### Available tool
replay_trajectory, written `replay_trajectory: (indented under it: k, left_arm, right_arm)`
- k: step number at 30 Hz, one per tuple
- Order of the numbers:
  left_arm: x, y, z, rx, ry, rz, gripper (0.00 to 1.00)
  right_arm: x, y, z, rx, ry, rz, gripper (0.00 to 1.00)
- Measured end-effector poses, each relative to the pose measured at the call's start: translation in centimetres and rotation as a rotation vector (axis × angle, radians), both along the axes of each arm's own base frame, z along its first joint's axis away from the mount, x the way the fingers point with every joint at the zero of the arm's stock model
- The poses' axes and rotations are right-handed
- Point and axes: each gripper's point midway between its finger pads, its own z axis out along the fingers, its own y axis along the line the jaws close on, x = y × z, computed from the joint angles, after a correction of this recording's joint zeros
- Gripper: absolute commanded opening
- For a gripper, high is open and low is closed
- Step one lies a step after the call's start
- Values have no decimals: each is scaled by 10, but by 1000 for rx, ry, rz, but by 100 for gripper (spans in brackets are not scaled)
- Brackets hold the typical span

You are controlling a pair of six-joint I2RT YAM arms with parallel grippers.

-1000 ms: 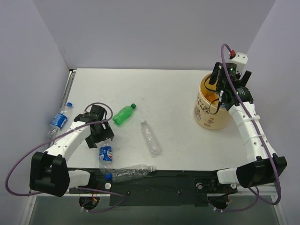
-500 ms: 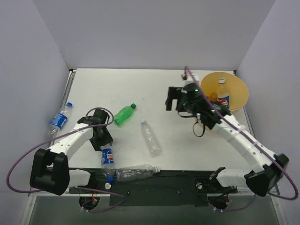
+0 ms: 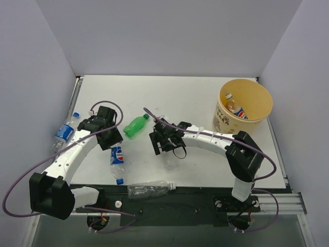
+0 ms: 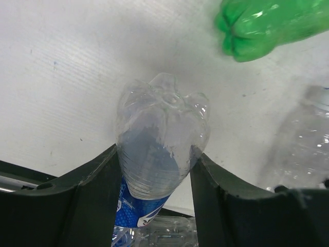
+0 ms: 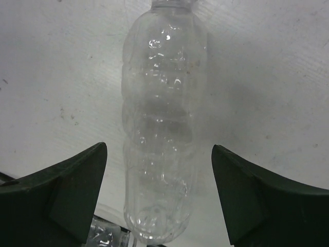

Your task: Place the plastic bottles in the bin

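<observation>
The plastic bottles (image 3: 134,126) are spread over the white counter (image 3: 195,98), apart from what is already in the bin. At the far left of the frame a blue-labelled bottle (image 3: 64,131) lies by the counter's edge, close to the wall. Just right of it, the left claw (image 3: 114,146) is clenched on a Pepsi bottle (image 3: 117,157). The wrist view shows that bottle (image 4: 159,149) squeezed between both fingers (image 4: 92,190), its clear base poking out past them and the blue label down behind. Up and to the right lies the green bottle (image 3: 134,126), on its side and touching nothing. At the lower middle, along the near edge, a clear bottle (image 3: 149,189) lies lengthwise. In the centre the right claw (image 3: 164,145) hangs over another clear, plain bottle (image 3: 168,160). From its own camera the claw (image 5: 158,154) is spread wide, one finger (image 5: 77,185) on each side of that bottle (image 5: 159,128), with bare counter between each finger and the plastic. At the upper right stands the bin (image 3: 229,128), tan and round, upright. A bottle with a blue label (image 3: 241,113) leans inside it, with something orange near its neck that I can't make out
</observation>
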Motion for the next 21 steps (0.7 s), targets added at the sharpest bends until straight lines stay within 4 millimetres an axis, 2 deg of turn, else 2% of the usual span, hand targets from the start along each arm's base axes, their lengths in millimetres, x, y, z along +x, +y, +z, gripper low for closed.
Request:
replay_trajectory:
  k: [5,7,9,12,13,15,18,21]
  left_arm:
    - [15,-3,36,-22,-109,-16,47]
    - [18,-4,43,-26,-131,-22,47]
    - [19,-5,46,-31,-137,-31,47]
    - [18,-8,46,-40,-134,-48,47]
    - [18,-10,46,-47,-133,-58,47]
    - [18,-14,46,-66,-132,-77,47]
    - [20,-24,49,-111,-146,-108,47]
    - [28,-43,56,-178,-190,-156,46]
  right_arm:
    - [5,2,-26,-50,22,-9,34]
    - [8,5,-20,-40,9,-7,27]
    - [13,4,-14,-34,-10,-15,27]
    - [16,-9,4,-51,-41,-24,27]
    - [20,-16,16,-46,-64,-35,27]
    - [34,-35,55,-3,-139,-83,27]
    - [71,-88,148,106,-344,-249,27]
    - [97,-166,250,190,-608,-480,27]
